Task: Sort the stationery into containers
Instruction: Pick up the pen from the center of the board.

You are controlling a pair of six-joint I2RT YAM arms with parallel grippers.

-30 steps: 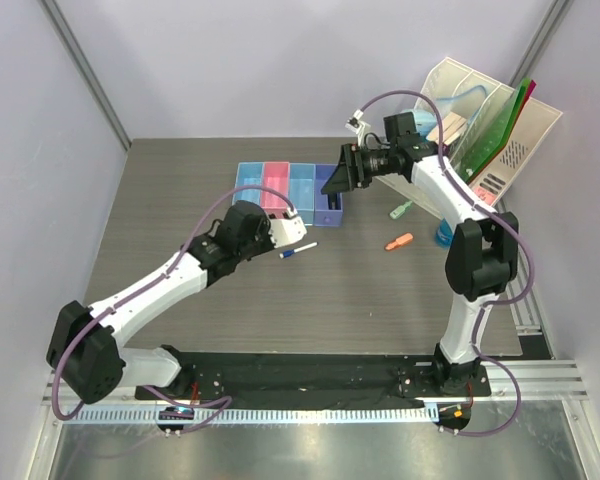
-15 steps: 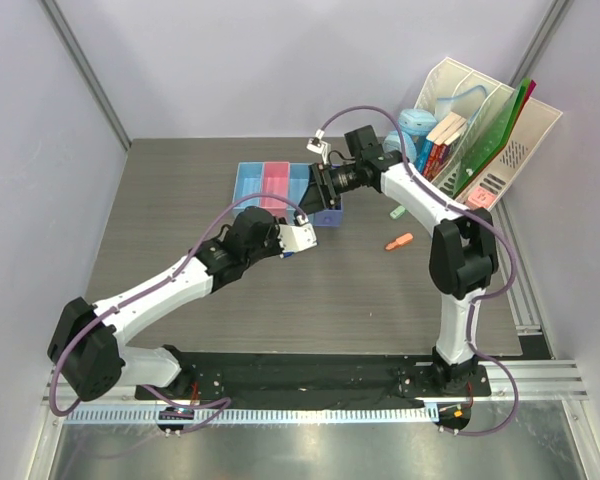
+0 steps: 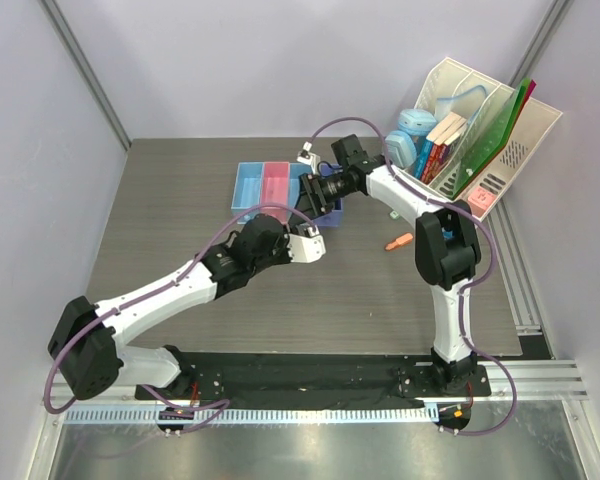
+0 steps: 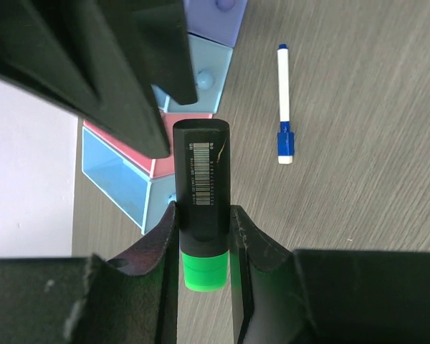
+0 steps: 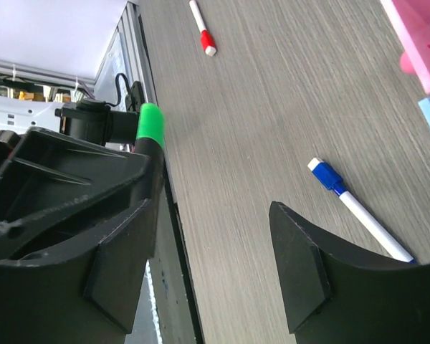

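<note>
- The left claw is clamped across the barrel of the green highlighter, just on the near side of the row of trays. Gripped mid-barrel, the highlighter looks ready to be handed over to the right claw.
- The right claw hangs over the row's purple end, jaws apart and empty, likely about to take the highlighter from the left claw.
- A blue-capped marker lies unsorted on the tabletop beside that end.
- An orange highlighter lies well to the row's right.
</note>
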